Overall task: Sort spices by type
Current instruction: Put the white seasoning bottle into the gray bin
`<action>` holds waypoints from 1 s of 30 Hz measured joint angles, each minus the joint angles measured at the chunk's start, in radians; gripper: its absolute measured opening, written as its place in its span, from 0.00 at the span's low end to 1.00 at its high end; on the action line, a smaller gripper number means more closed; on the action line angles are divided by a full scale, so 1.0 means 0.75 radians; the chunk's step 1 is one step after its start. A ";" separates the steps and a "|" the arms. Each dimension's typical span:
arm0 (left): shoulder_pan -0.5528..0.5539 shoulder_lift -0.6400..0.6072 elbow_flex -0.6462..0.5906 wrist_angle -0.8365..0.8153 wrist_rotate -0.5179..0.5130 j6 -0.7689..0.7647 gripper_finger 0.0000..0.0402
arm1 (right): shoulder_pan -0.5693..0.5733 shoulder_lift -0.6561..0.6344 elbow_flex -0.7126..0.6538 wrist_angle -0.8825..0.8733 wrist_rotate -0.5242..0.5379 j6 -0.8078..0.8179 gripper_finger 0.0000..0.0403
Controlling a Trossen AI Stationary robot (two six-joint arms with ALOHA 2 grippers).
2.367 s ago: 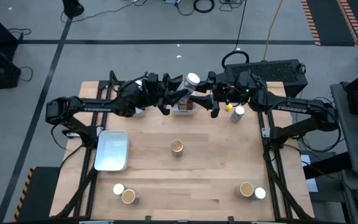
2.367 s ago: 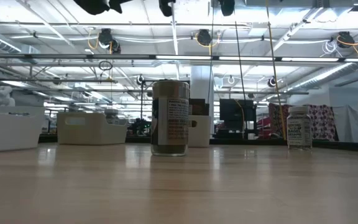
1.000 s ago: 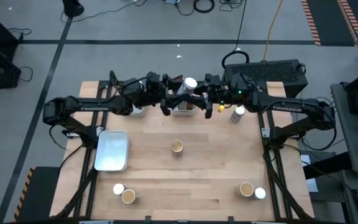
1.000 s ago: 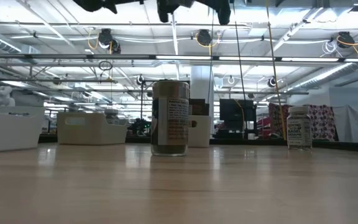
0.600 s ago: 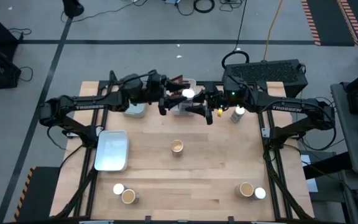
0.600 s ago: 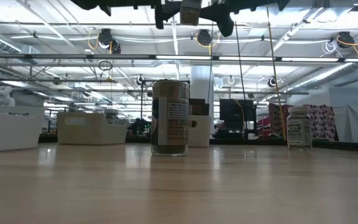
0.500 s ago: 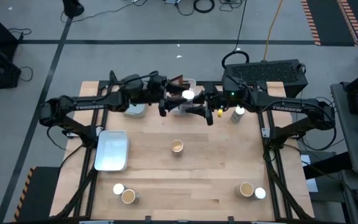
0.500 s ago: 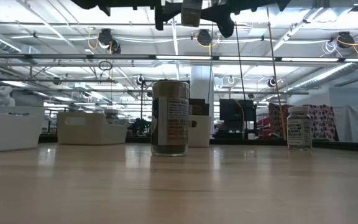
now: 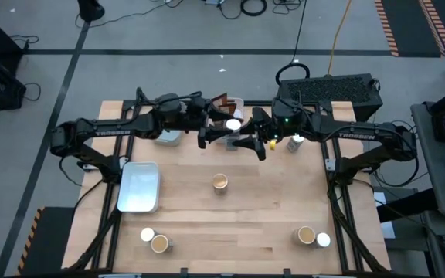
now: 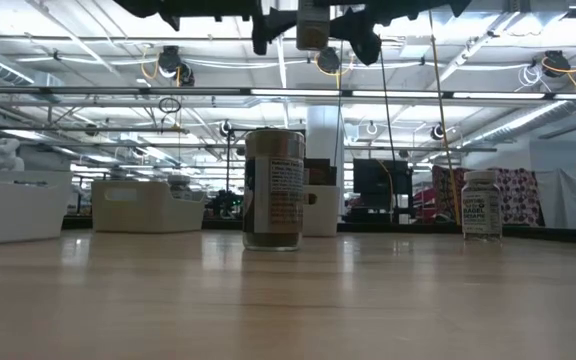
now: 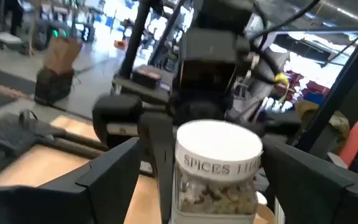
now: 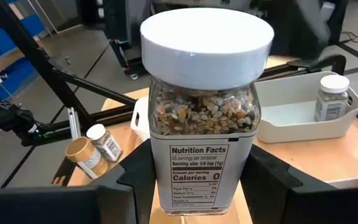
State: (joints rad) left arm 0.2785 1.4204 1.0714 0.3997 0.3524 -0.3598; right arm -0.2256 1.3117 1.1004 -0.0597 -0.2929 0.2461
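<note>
Left gripper (image 11: 205,155): at 12 o'clock from the table's middle, fingers spread wide on either side of the lifted jar, gripping nothing
Lifted jar: white-topped jar (image 9: 232,124), upright in the air between the two arms (its label reads "spices")
Right gripper (image 12: 194,186): clenched on the jar's body, below the lid
What changed: a moment ago the jar hung over the bin (image 9: 236,103) at the 12 o'clock edge; it now sits nearer the centre and lower, its base showing at the top of the low view
Meaning: the right arm alone seems to carry it, so a handover to the left gripper comes next
Still unsorted: tan-topped jar (image 9: 220,181) at centre, mixed pairs at 7 and 5 o'clock
</note>
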 joint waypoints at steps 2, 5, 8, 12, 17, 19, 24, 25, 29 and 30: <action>-0.014 0.022 0.000 0.003 0.002 0.002 0.82 | -0.001 0.007 0.000 -0.001 0.002 0.000 0.42; -0.028 0.051 0.000 0.012 0.002 0.002 0.82 | -0.002 0.020 0.000 -0.004 0.007 0.001 0.42; -0.038 0.065 -0.001 0.049 -0.001 0.006 0.82 | -0.002 0.039 0.000 0.006 0.006 0.002 0.42; -0.043 0.064 -0.001 0.067 -0.027 0.073 0.82 | -0.002 0.056 0.000 0.013 0.005 0.000 0.42; -0.043 0.065 -0.001 0.059 -0.030 0.075 0.82 | -0.002 0.056 0.000 0.035 0.004 -0.004 0.42; -0.043 0.065 -0.001 0.040 -0.030 0.080 0.82 | -0.002 0.056 0.000 0.040 0.004 -0.004 0.42; -0.040 0.065 -0.001 0.055 -0.031 0.101 0.80 | -0.002 0.056 0.000 0.042 0.004 -0.005 0.42; -0.040 0.065 -0.001 0.055 -0.032 0.113 0.78 | -0.002 0.056 0.000 0.041 0.004 -0.005 0.42; -0.040 0.065 -0.001 0.054 -0.032 0.144 0.67 | -0.002 0.056 0.000 0.043 0.004 -0.005 0.42; -0.040 0.065 -0.001 0.054 -0.032 0.150 0.64 | -0.002 0.056 0.000 0.042 0.004 -0.005 0.42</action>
State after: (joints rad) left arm 0.2481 1.4689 1.0710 0.4401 0.3283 -0.2475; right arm -0.2272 1.3537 1.1004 -0.0279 -0.2901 0.2420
